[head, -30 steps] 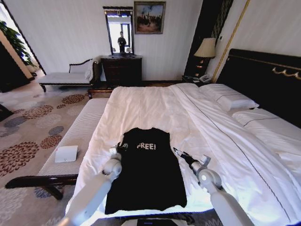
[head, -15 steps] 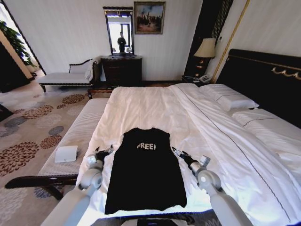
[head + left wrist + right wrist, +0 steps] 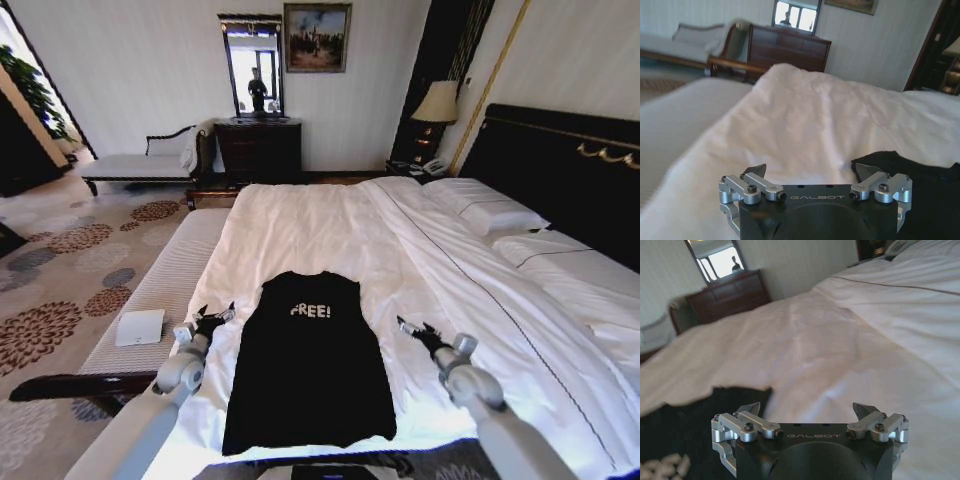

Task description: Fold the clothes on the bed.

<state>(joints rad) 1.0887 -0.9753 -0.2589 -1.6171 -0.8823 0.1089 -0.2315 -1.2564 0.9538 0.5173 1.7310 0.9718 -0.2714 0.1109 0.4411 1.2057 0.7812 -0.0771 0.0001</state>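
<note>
The black T-shirt [image 3: 308,365] is laid flat on the near part of the bed [image 3: 330,230], on the white duvet [image 3: 300,225], with the sleeves tucked in so that a long dark panel is formed and the white "FREE!" lettering is turned upward toward the far end. The left pincer [image 3: 213,319] is held just left of the shirt's upper left corner, apart from the cloth, with its fingers spread and nothing between them; in the left wrist view the same pincer [image 3: 812,172] is seen released above the duvet, with the shirt's dark edge [image 3: 920,172] beside one fingertip. The right pincer [image 3: 414,328] is held to the right of the shirt, clear of the fabric, and is likewise released and empty; in the right wrist view it [image 3: 807,410] is seen over white bedding with the shirt [image 3: 685,430] lying toward one side. A striped bench [image 3: 165,290] is placed along the left of the bed, with a small white box [image 3: 140,327] resting on it.
</note>
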